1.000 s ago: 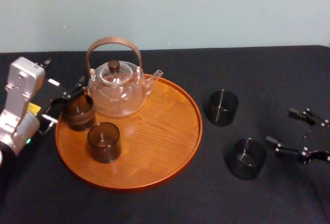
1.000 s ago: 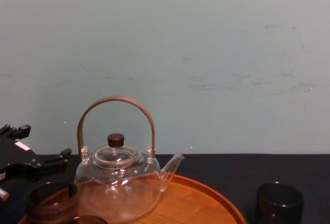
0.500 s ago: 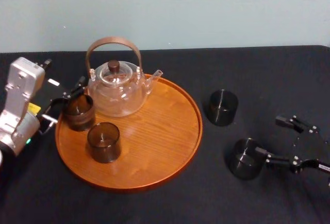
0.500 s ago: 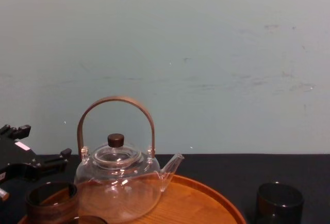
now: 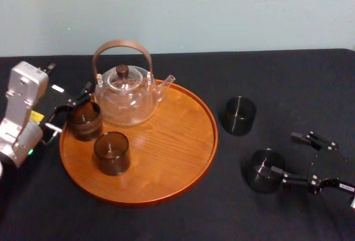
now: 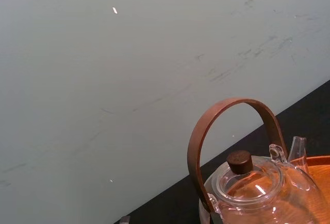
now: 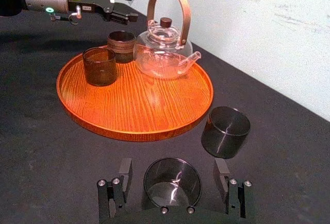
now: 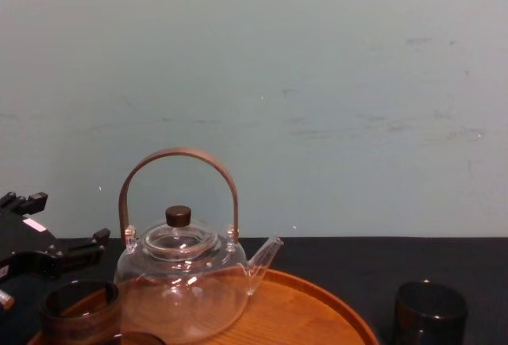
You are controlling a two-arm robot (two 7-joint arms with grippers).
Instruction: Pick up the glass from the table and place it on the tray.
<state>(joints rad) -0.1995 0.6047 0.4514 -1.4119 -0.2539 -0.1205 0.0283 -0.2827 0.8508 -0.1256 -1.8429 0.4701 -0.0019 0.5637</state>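
A dark smoky glass [image 5: 265,170] stands on the black table [image 5: 288,80] to the right of the round wooden tray [image 5: 213,136]. My right gripper [image 5: 284,153] is open at this glass. In the right wrist view the glass [image 7: 172,183] sits between the two fingers [image 7: 124,171] with a gap on each side. A second glass [image 5: 239,115] stands on the table farther back. Two more glasses [image 5: 112,152] [image 5: 84,120] stand on the tray. My left gripper [image 5: 71,109] is open at the tray's left edge, beside the glass there.
A clear glass teapot [image 5: 125,94] with an arched brown handle stands at the back of the tray. The tray's middle and right side [image 7: 139,105] are bare wood. A pale wall runs behind the table.
My right gripper has moved left along the table until its open fingers straddle the near glass. The left arm and the things on the tray have not moved.
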